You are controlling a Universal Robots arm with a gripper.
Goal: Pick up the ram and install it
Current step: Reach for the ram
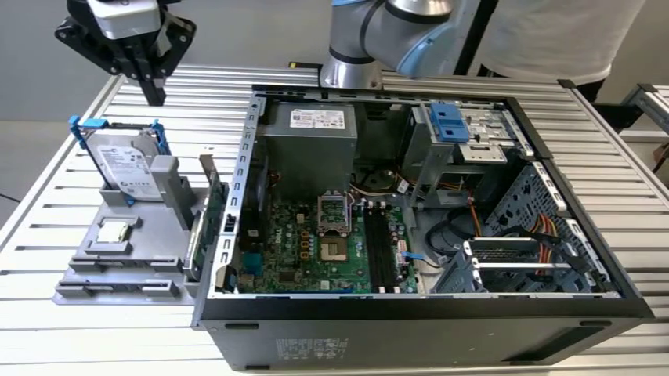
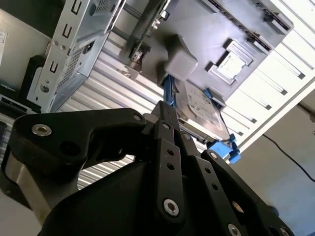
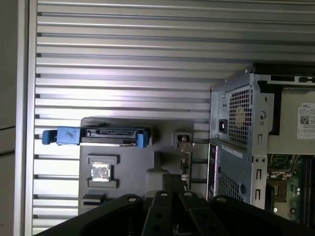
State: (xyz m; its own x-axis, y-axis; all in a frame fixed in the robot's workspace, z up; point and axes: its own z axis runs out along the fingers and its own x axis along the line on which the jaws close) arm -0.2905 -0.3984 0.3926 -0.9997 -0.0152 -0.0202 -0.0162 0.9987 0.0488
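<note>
Risks first, as we judge them. Nearest is the open computer case (image 1: pixel 418 313), its side wall just beside the grey tray (image 1: pixel 94 266). A descent on that side can clip the wall's edge.

On the tray, the green card (image 1: pixel 212 223) stands on edge against the case side. We take the ram to be in the long holders at the tray's front end, apart from the card. Grabbing the wrong board is the main hazard. Thin boards on edge also tip or twist if pinched off-centre.

Further back, the hard drive (image 1: pixel 128 168) stands upright in its blue frame, close to below the pincer (image 1: pixel 155 95). A straight drop from here strikes it.

The pincer is closed and holds nothing. In the second wrist view its fingertips (image 2: pixel 166 120) meet. Coming down like that would only shove a board over.

Pose: the pincer hangs high over the tray's far end, pointing down at the surface (image 1: pixel 63 337), well apart from the case's inside. The arm (image 1: pixel 397 23) rises behind the case. A person (image 1: pixel 544 31) in white stands just beyond it, so a wide swing could reach them.
</note>
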